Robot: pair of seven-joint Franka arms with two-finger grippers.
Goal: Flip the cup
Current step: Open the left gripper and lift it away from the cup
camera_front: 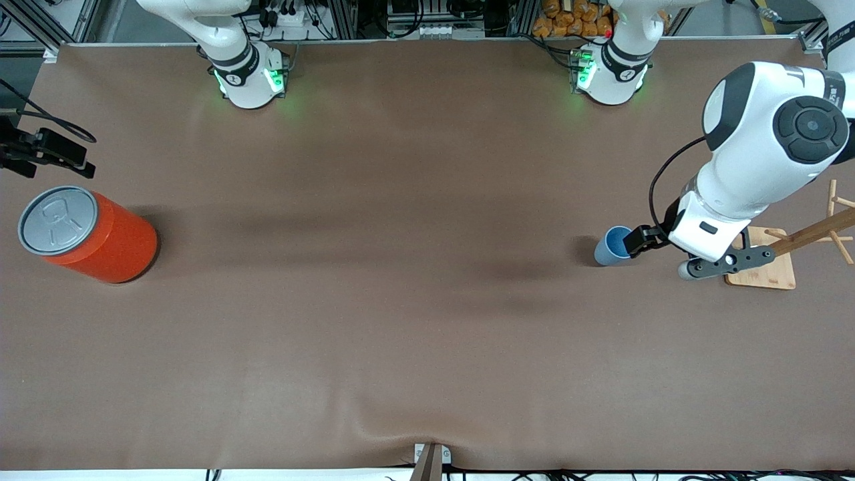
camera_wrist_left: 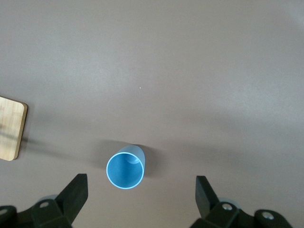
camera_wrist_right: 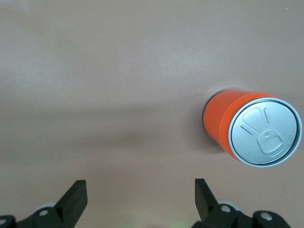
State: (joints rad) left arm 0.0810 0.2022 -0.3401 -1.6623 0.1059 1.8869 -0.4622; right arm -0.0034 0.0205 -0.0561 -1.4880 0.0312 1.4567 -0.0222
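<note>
The cup (camera_front: 611,246) is small and light blue with a darker blue inside. It stands upright, mouth up, on the brown table toward the left arm's end. My left gripper (camera_front: 641,242) hovers just beside and above it. In the left wrist view the cup (camera_wrist_left: 126,170) lies between the spread fingers, closer to one finger (camera_wrist_left: 76,194), and my left gripper (camera_wrist_left: 140,194) is open and empty. My right gripper (camera_front: 63,159) waits over the right arm's end of the table, open and empty in its wrist view (camera_wrist_right: 140,194).
A big orange can (camera_front: 87,234) with a grey pull-tab lid stands at the right arm's end, seen also in the right wrist view (camera_wrist_right: 251,130). A wooden rack on a square base (camera_front: 761,267) stands beside the cup, at the table's end.
</note>
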